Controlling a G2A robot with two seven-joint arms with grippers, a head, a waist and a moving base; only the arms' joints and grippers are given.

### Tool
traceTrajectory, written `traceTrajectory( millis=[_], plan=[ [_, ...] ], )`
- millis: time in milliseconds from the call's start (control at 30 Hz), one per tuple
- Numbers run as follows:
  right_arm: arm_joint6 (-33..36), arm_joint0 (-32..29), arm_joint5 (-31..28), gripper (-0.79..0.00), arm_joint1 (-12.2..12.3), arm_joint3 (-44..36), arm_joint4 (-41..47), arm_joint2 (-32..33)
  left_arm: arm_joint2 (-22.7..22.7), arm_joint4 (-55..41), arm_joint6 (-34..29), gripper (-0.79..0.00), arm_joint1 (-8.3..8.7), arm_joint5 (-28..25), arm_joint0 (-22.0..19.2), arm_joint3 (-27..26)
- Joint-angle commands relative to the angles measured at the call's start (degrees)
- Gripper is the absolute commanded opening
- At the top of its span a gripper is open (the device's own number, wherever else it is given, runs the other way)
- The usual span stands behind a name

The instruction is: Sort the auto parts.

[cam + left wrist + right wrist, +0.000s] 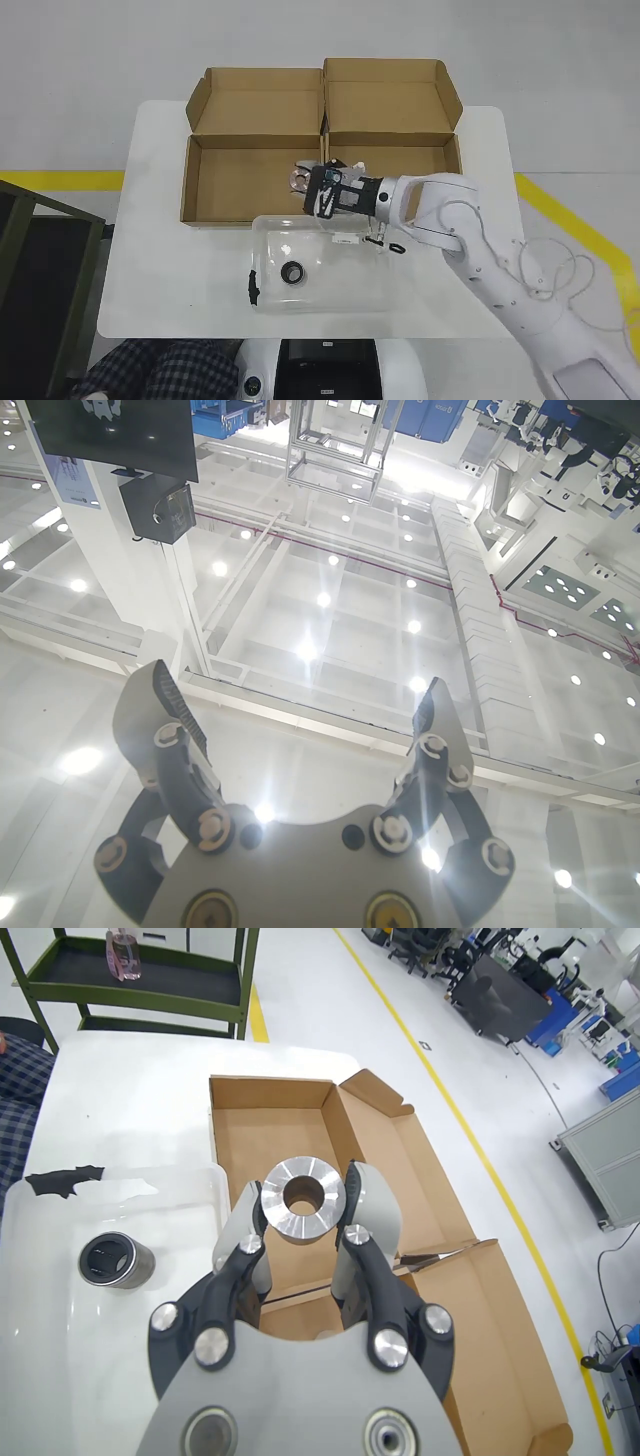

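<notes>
My right gripper point(303, 1208) is shut on a shiny metal ring point(303, 1199) with a round hole through its middle. In the top view the right gripper point(300, 181) holds the metal ring point(298, 180) over the left cardboard box point(215, 185), near its right wall. A dark cylindrical bearing point(293, 271) lies in the clear plastic tray point(330, 300) at the table's front; the bearing point(116, 1260) also appears in the right wrist view. My left gripper point(299, 702) is open, holds nothing and points up at the ceiling.
Two open cardboard boxes stand side by side behind the tray; the right box point(400, 160) has its lid flap up. A ragged piece of black tape point(253, 287) sits on the tray's left rim. A green shelf cart point(40, 290) stands left of the table.
</notes>
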Motion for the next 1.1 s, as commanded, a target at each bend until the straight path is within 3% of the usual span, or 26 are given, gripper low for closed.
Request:
traceTrajectory(
  millis=[0,500,967,1067],
  plan=[
    [1.05,1.74,1.05,-0.785,-0.76,2.42,0.77,-1.68,0.00,0.00,0.00,0.000,0.00,0.00,0.00,0.00],
    [2.22,9.90,4.35,-0.785,-6.40,19.76,4.71,-11.11,0.00,0.00,0.00,0.000,0.00,0.00,0.00,0.00],
    [2.98,13.36,4.62,-0.785,-9.46,29.04,4.98,-12.99,0.00,0.00,0.00,0.000,0.00,0.00,0.00,0.00],
    [3.30,13.52,4.50,-0.733,-9.90,30.24,5.12,-13.12,0.00,0.00,0.00,0.000,0.00,0.00,0.00,0.00]
  ],
)
